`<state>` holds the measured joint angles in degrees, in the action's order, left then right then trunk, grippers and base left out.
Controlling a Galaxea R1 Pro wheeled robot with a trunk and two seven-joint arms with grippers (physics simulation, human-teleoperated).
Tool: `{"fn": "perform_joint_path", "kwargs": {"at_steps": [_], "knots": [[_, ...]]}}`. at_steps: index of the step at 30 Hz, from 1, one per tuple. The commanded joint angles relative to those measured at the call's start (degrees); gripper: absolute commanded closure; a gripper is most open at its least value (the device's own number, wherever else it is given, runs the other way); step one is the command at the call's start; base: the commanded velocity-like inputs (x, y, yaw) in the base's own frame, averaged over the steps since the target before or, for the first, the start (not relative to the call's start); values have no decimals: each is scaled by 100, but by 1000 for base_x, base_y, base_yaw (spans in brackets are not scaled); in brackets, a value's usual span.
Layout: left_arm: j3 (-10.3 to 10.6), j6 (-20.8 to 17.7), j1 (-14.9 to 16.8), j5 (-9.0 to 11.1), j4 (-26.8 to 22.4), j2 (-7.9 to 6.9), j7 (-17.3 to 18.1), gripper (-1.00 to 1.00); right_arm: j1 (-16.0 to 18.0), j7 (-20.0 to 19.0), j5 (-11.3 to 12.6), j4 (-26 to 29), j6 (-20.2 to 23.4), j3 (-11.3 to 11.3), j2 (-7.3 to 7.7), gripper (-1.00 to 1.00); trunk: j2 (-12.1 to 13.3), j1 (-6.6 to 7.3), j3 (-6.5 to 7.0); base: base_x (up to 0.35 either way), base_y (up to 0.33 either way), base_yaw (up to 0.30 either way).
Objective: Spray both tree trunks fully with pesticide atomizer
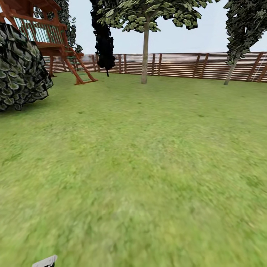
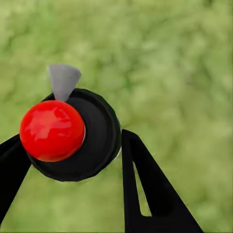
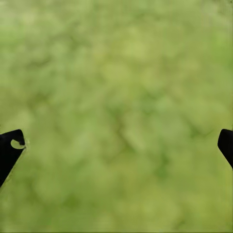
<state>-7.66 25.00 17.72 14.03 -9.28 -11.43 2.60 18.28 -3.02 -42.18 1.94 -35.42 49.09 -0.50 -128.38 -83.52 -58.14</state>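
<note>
lawn [image 1: 141, 167], head view: wide green grass running back to a slatted fence [image 1: 178, 65]. one pale straight trunk [image 1: 145, 52] stands just before the fence, leafy crown above; this is judged a spray target, well apart from the robot. a black conifer [image 1: 104, 37] stands left of that trunk, a wooden play tower [image 1: 48, 33] further left, a dark shrub [image 1: 20, 66] nearest on that side. a leaning tree [image 1: 237, 48] stands right of the trunk by the fence; whether it is the second target cannot be told. small grey part [image 1: 45, 261] at the frame's lower edge, identity unclear.

left wrist view: left gripper [image 2: 73, 160] closed around the atomizer [image 2: 92, 141], black fingers touching its dark round body on either side. red knob [image 2: 52, 130] and grey nozzle [image 2: 63, 80] sit on top, grass blurred beyond. held off the ground, likely for carrying toward the trunk.

right wrist view: right gripper [image 3: 119, 145] spread wide, fingertips [image 3: 9, 150] at the frame's edges, nothing between them, grass beyond. likely kept free, since one arm does the spraying.
</note>
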Motion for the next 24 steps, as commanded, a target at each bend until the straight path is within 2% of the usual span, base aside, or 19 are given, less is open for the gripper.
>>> {"fn": "perform_joint_path", "kwargs": {"at_steps": [1,24], "knots": [[-17,14,3,30,5,1,30,100,0,-32,-15,8,-9,48,-2,-100,-2,-3,-5,336,80,0],[-17,14,3,30,5,1,30,100,0,-32,-12,8,-9,48,-2,-100,-2,-3,-5,335,80,0]]}}
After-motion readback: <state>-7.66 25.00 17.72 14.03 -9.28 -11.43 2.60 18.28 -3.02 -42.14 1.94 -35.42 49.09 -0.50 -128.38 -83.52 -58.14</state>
